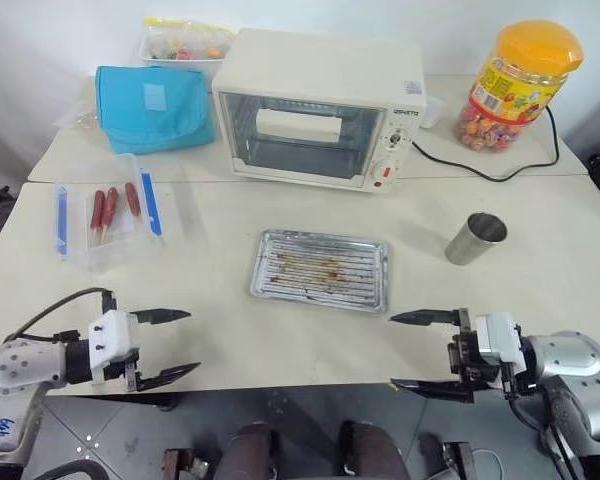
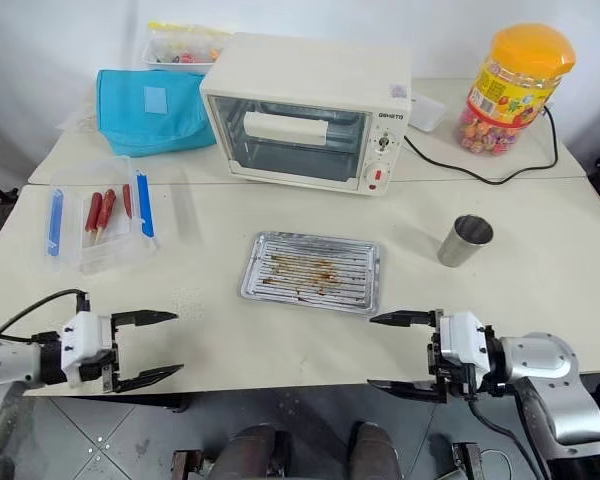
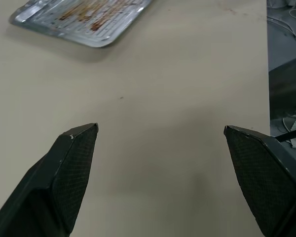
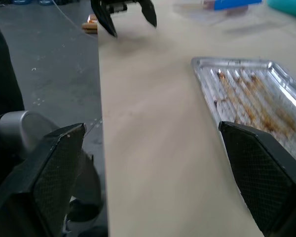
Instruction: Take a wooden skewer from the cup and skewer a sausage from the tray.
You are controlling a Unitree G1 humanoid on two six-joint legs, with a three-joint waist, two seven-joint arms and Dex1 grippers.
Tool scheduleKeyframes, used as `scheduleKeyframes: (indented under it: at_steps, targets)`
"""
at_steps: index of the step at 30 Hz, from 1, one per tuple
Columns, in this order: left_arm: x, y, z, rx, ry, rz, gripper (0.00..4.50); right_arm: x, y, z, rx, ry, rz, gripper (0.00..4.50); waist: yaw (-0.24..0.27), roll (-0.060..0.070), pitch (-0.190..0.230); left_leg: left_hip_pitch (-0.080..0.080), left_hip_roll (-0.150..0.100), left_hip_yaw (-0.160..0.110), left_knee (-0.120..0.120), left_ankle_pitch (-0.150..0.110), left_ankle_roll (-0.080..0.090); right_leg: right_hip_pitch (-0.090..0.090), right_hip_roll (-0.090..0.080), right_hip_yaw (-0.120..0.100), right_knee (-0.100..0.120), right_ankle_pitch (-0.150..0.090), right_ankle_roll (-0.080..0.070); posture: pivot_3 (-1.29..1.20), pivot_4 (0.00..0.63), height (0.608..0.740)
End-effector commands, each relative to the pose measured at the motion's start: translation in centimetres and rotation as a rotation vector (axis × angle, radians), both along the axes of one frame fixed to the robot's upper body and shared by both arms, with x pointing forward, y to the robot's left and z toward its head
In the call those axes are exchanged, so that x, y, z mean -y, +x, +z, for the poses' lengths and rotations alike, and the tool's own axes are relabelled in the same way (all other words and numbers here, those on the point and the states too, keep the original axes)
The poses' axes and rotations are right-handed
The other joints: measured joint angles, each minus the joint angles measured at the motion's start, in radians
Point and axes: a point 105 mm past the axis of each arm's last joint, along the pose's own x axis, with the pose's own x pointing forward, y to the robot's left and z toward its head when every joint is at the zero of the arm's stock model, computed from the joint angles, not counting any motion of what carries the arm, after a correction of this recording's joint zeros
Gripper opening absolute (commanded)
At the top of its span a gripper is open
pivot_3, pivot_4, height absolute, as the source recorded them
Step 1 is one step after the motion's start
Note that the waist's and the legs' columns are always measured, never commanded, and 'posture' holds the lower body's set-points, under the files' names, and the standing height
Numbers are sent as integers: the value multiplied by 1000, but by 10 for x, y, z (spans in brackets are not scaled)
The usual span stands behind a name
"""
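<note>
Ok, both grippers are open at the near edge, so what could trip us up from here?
1. The tray holds only grease stains; the sausages lie in the clear plastic box on the left, so reaching for the tray would find nothing.
2. The steel cup looks light and narrow; the right gripper could tip it.
3. No skewer tips rise above its rim.

Cup (image 1: 475, 238) interior unreadable, skewers indiscernible; tray (image 3: 81, 19) cropped by left wrist view edge.
</note>
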Motion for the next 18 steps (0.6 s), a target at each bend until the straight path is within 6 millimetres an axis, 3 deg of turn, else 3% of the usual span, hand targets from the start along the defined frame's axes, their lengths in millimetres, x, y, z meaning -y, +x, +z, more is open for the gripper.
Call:
scheduleKeyframes:
  at_steps: [1,8,13,18]
  targets:
    - [3,4,9,48,-38,54,4342,2,7,8,47,43,-42,4500,2,0,0,0,0,-1,0,0,0,0,0,0,0,0,0,0,150,740]
    - [7,21,34,111,-456,436,4342,19,36,17,86,229,-410,4500,2,0,0,0,0,-3,1,0,0,0,-1,0,4,0,0,0,150,740]
    - [-5,25,32,103,-651,684,4426,44,51,25,147,380,-724,4500,2,0,0,0,-1,-3,1,0,0,0,-1,1,5,0,0,0,150,740]
    - [-18,40,29,209,-712,898,4426,51,53,6,158,446,-880,4500,4,-1,-1,0,-2,-3,1,0,0,0,-1,1,4,0,0,0,150,740]
